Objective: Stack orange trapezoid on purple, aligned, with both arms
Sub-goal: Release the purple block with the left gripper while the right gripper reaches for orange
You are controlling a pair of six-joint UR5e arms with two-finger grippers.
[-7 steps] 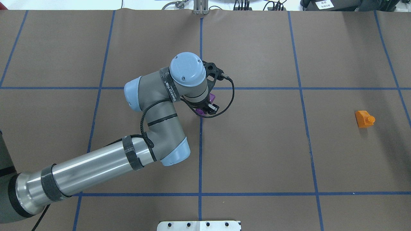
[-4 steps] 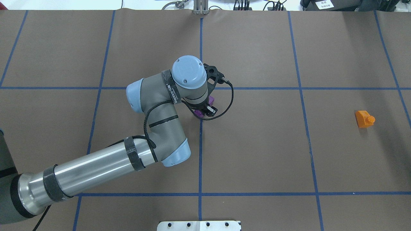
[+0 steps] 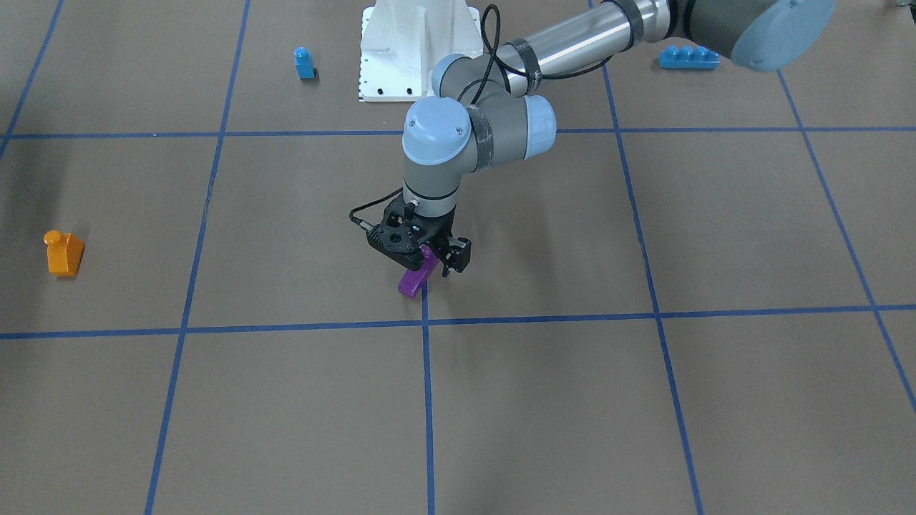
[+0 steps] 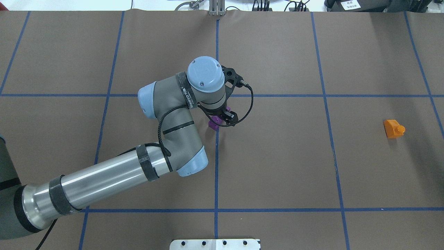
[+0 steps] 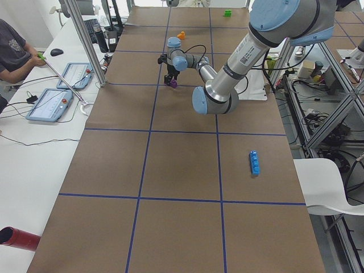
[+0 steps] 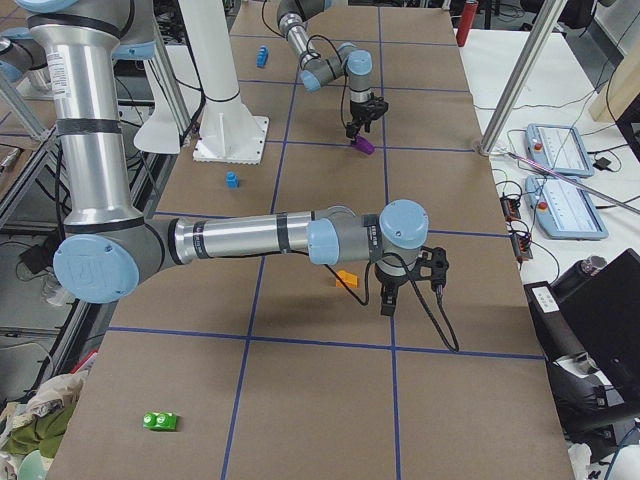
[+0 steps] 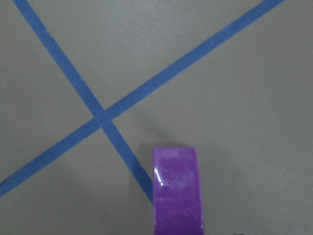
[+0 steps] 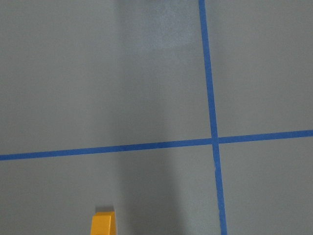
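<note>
My left gripper [image 3: 431, 263] is opening around the purple brick [image 3: 416, 279], low over the table by a tape crossing. The brick also shows in the overhead view [image 4: 214, 122] and at the bottom of the left wrist view [image 7: 176, 191]. The orange trapezoid [image 4: 394, 128] lies on the table far to the right, alone; it also shows in the front view [image 3: 63, 252]. My right gripper [image 6: 390, 300] hovers just beside the orange brick [image 6: 347, 279] in the right side view only. I cannot tell if it is open or shut.
A small blue single-stud brick [image 3: 304, 62] and a long blue brick [image 3: 688, 56] lie near the white pedestal base [image 3: 418, 43]. A green brick [image 6: 160, 421] lies at the table's right end. Blue tape lines cross the brown table.
My left wrist has turned and shifted a little and the gripper is opening around the purple brick. The brick now shows further left and nearer in the overhead view. The orange brick has not moved.
</note>
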